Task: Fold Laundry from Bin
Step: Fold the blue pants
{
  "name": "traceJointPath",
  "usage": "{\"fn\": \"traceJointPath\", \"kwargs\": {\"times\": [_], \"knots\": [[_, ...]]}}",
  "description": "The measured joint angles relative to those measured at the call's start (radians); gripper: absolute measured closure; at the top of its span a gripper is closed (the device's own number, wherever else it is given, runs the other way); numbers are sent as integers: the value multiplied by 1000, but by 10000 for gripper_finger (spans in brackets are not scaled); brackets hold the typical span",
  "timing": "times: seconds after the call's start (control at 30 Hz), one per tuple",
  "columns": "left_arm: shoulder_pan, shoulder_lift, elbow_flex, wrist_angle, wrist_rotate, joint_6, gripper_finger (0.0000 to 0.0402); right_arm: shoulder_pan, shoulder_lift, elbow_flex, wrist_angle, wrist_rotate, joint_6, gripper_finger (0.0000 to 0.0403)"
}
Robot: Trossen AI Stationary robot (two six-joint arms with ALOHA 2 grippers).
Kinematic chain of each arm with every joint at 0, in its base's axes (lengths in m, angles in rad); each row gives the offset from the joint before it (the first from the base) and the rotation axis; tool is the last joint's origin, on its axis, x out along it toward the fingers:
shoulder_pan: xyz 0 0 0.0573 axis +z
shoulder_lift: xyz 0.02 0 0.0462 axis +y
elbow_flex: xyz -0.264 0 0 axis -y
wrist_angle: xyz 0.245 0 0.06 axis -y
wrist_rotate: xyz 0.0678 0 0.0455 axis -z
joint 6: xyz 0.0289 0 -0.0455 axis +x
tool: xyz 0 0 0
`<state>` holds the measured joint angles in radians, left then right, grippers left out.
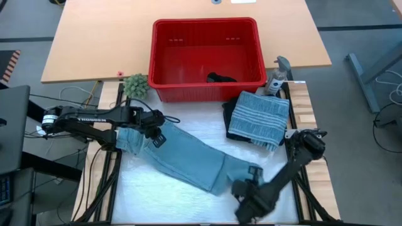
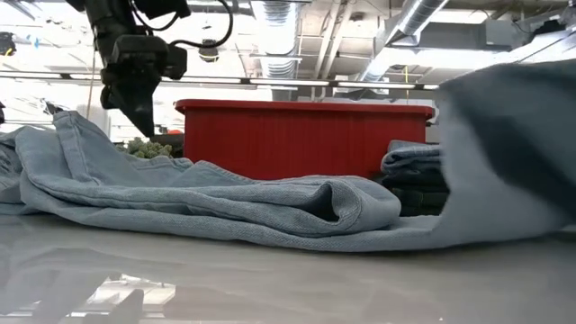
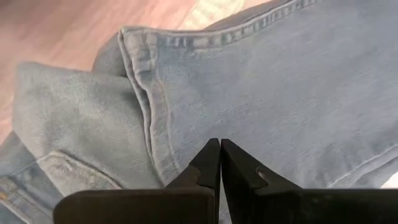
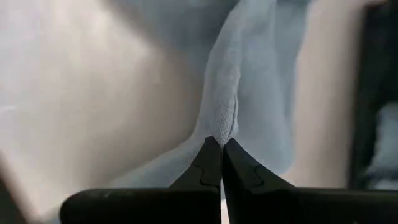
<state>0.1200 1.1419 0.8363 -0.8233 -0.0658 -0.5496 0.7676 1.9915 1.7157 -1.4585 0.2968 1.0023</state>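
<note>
Beside the bin, folded striped cloth tops dark garments.

Left arm stretched low from the left edge toward centre, left gripper pointing down, fingers pressed together. Right arm folded at the near right, right gripper low, fingertips pinched, seemingly on cloth.

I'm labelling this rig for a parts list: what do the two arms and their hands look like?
Both arms are dark, jointed tubes. The left arm carries white lettering and trailing cables. Each hand, left hand and right hand, ends in two flat black tapered fingers.
</note>
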Motion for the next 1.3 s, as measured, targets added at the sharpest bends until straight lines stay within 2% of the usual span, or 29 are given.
{"fn": "traceJointPath", "kwargs": {"times": [0.27, 0.4, 0.57, 0.7, 0.9, 1.1, 1.3], "knots": [[0, 0, 17, 1, 0, 10, 401, -154, 0, 19, 30, 136, -337, 381], [0, 0, 17, 1, -1, 9, 401, -199, -1, 96, 32, 227, -483, 381], [0, 0, 17, 1, -1, 7, 401, -254, -3, 193, 91, 257, -628, 381], [0, 0, 17, 1, -1, 6, 401, -293, -3, 208, 229, 250, -740, 381], [-12, 0, 17, 3, -2, 4, 401, -338, 23, 208, 422, 179, -898, 381], [-20, 0, 17, 9, -6, 4, 401, -386, 86, 207, 512, 68, -935, 378], [-21, 0, 17, 11, -19, -4, 401, -418, 174, 207, 500, 6, -917, 315]]}}
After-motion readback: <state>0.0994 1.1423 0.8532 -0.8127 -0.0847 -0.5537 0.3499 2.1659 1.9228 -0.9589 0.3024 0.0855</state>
